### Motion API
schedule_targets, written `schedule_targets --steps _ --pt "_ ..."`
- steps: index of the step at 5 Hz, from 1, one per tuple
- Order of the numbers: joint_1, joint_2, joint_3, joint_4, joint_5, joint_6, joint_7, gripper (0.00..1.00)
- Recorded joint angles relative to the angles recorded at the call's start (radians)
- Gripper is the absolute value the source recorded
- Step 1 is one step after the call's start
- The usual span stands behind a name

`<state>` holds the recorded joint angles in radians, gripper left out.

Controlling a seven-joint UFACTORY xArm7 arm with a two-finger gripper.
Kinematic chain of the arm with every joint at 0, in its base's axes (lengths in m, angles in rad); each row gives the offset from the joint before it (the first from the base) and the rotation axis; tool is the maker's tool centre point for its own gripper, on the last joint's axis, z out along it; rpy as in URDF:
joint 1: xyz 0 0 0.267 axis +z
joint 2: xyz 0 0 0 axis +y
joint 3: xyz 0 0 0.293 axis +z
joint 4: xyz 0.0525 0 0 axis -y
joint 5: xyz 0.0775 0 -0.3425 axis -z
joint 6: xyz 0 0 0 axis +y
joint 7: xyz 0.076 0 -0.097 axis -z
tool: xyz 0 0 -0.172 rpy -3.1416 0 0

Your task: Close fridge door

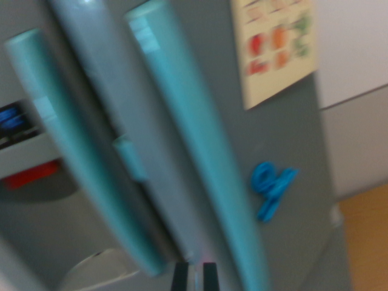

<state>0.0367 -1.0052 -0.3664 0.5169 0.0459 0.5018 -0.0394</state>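
Grey toy fridge (303, 182) fills the blurred wrist view; at the wrist view's left, a dispenser panel (18, 124) and one teal handle (73, 157); centre, a second teal handle (194, 151) with a dark gap between the doors, so the fridge door (121, 121) looks slightly ajar; right, a food chart (276, 45) and blue clip magnet (271, 188). Gripper (194, 276) at bottom edge, tips close together, holding nothing. Risk: a push landing on a rounded handle may glance off, leaving the door unlatched.

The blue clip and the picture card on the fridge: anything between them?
No. In the wrist view, only bare grey door lies between the card and the clip.
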Motion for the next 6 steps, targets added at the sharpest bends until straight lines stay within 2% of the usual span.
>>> schedule_targets --steps 1,2,3,4,5,6 --pt "0.0 0.084 -0.021 0.062 0.0 0.0 0.0 1.0" --pt "0.0 0.084 -0.021 0.062 0.0 0.0 0.0 1.0" --pt "0.0 0.177 -0.023 0.123 0.0 0.0 0.0 1.0" --pt "0.0 0.177 -0.023 0.123 0.0 0.0 0.0 1.0" --pt "0.0 0.269 -0.023 0.175 0.0 -0.001 0.0 1.0" --pt "0.0 0.269 -0.023 0.175 0.0 -0.001 0.0 1.0"
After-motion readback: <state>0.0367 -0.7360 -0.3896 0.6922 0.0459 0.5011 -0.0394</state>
